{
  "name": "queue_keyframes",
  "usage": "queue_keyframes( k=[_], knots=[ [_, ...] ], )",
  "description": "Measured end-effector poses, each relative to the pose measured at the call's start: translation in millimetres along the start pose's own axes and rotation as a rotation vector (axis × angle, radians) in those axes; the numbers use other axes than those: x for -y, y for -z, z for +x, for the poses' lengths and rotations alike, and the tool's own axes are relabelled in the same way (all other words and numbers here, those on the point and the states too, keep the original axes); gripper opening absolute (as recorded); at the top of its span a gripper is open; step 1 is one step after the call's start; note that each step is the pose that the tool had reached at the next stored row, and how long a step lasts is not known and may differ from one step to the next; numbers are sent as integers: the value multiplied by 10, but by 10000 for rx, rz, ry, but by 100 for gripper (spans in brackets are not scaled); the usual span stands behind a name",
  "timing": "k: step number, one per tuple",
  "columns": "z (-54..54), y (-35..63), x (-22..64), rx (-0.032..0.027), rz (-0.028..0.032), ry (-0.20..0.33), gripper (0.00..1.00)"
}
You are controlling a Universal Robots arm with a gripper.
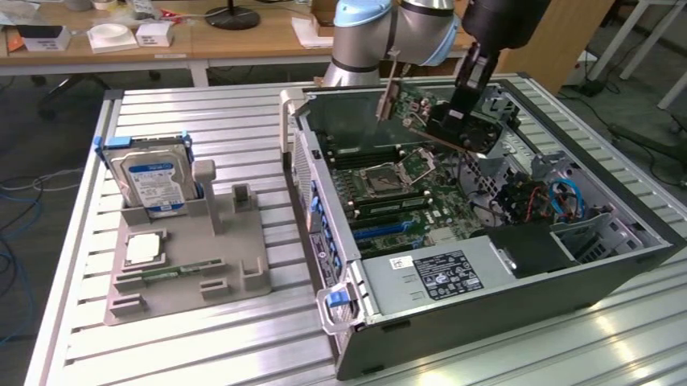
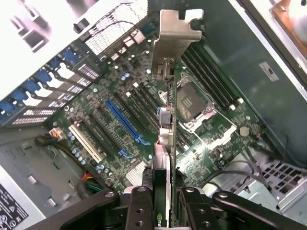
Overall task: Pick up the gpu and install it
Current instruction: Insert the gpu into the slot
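Green gpu (image 2: 175,43) clamped in gripper (image 2: 165,206) above open case (image 1: 451,322); CPU socket (image 2: 194,98), blue slot (image 2: 123,120) below.

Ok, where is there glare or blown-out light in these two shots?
Exterior view: reflected light streaks the slatted metal table beside the computer case. Wrist view: the area outside the case is washed out white, and a bright patch glints on the motherboard near the gpu.

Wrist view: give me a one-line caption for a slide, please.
Pincer gripping the gpu edge-on over the motherboard inside the open computer case.
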State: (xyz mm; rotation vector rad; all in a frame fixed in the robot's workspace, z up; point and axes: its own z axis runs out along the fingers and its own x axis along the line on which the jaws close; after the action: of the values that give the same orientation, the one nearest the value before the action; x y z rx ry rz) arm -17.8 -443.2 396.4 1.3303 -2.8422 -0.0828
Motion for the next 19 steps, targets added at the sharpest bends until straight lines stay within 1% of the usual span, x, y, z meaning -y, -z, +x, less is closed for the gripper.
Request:
queue_keyframes(
  k=[4, 19],
  knots=[
    [0, -7, 1, -26, -11, 539, 27],
    [1, -35, 2, -159, -66, 3270, 27]
  ],
)
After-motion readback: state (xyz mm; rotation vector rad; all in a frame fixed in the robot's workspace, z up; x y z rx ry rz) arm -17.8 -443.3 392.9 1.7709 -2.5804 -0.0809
